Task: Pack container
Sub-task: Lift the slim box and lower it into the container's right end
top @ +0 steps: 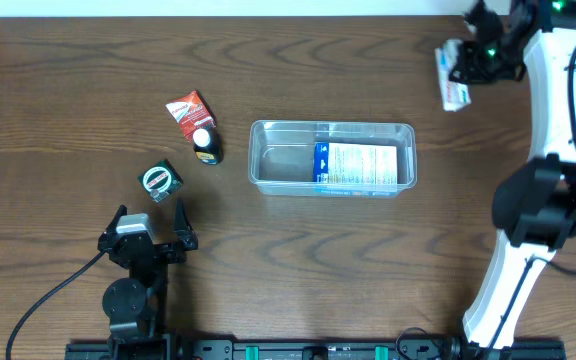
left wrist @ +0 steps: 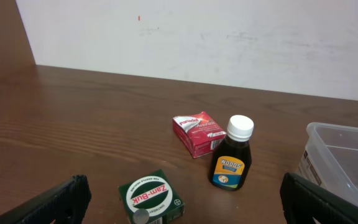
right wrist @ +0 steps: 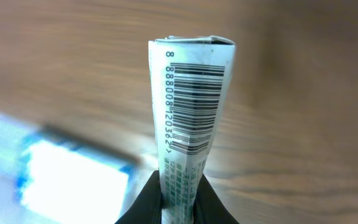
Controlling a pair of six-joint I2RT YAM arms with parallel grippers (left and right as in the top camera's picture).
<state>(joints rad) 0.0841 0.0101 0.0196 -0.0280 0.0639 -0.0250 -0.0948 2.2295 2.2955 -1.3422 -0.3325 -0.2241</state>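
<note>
1. The container (top: 280, 162) sits about mid-tabletop (top: 68, 70), long side running left to right. A white-and-blue box (top: 358, 165) lies flat in its right half.
2. The left fingers (left wrist: 51, 202) are spread wide with nothing between them, around the middle of the table's depth and off to the container's left.
3. Right in front of them is a green box (left wrist: 151, 198), round Zam-Buk label facing up. A bit further on, a dark bottle (left wrist: 232, 155) with a white cap stands upright, just beside a red box (left wrist: 199, 132).
4. The right fingers (right wrist: 145, 211) are pinched on a narrow white carton (right wrist: 191, 106), barcode facing the wrist camera. From overhead this is at the far right corner, well apart from the container.
5. Everything behind the carton is blurred in the right wrist view, but the carton is clear of the tabletop.
</note>
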